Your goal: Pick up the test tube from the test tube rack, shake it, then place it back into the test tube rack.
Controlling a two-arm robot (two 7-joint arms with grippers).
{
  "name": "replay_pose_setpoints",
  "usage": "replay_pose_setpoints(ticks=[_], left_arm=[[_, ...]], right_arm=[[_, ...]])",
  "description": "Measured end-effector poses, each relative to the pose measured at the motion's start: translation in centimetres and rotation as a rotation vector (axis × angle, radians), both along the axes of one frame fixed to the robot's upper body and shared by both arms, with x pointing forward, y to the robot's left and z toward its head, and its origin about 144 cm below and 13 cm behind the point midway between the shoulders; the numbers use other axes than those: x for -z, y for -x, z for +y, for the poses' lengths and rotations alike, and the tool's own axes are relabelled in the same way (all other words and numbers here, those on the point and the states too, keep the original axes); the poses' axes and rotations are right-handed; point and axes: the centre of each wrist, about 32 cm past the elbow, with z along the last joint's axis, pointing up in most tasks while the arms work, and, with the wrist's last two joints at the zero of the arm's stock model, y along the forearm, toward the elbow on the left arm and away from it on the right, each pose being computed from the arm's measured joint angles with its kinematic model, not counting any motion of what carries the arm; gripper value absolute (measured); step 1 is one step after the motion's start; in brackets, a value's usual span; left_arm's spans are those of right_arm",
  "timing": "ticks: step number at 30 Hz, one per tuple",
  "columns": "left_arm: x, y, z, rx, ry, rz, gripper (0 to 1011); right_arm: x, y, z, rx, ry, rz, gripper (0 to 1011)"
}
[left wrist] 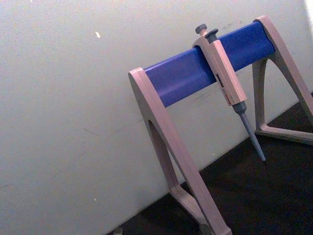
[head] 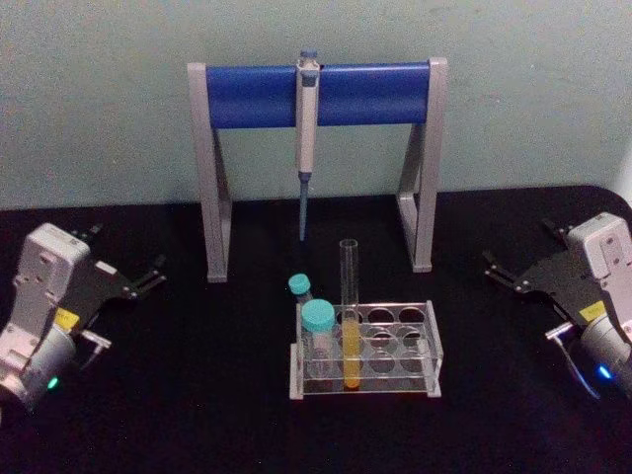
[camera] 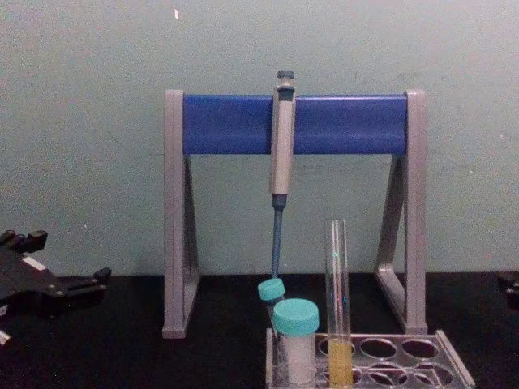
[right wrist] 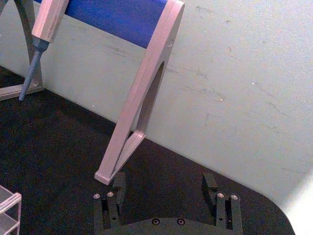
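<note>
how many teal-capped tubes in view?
2. Both stand at the left end of the test tube rack: the larger teal-capped tube in front, the smaller teal-capped tube just behind it. None appears hidden.

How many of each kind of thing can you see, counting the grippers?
Tall open test tube: 1
Teal-capped tubes: 2
Test tube rack: 1
Pipette: 1
Pipette stand: 1
Left gripper and right gripper, parked: 2
Total: 8
</note>
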Motion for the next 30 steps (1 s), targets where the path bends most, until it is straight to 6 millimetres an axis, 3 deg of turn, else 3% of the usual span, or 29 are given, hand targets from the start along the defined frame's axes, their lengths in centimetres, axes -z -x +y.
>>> replay_pose_setpoints(ticks=[30], left_arm=[[0.00,0.00,0.00,0.000,0.000,0.000,1001]], right_arm=[[-0.01,-0.01,-0.02,0.000,0.001,0.000,1000]])
